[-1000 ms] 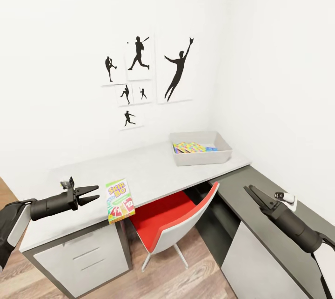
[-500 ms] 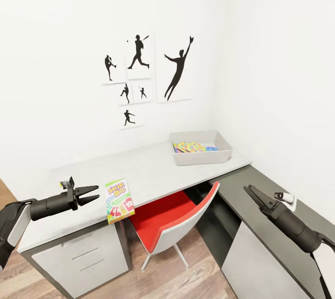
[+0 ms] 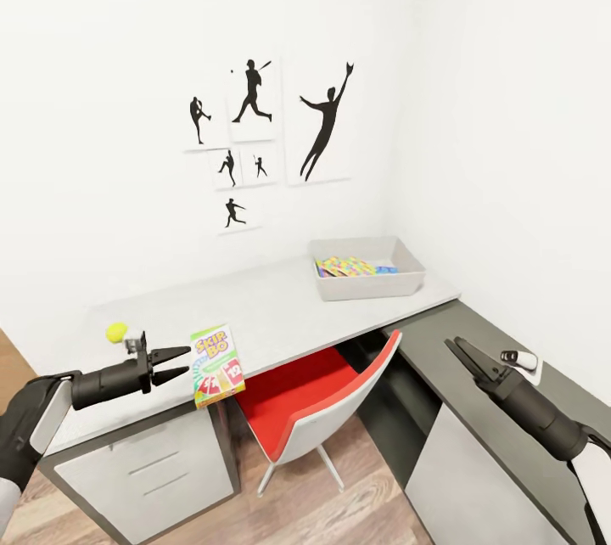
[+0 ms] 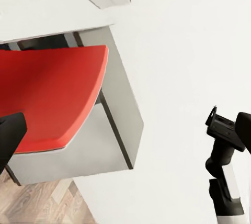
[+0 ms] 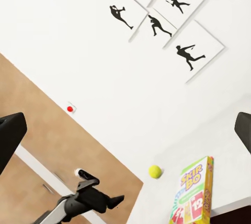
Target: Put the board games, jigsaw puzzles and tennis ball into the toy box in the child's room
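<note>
Head view: left fingers (image 3: 174,364) spread, empty; Skip-Bo game (image 3: 216,364) flat on desk (image 3: 280,311) just beyond fingertips, long axis crosswise. Right fingers (image 3: 460,349) spread open, well apart. Left arm nearer.

Red chair (image 3: 314,409) with white legs tucked under the desk. Black sports silhouette prints (image 3: 255,133) clustered on white wall. Wood-plank floor (image 3: 314,502). Small white-and-black camera (image 3: 519,359) on right gripper.
</note>
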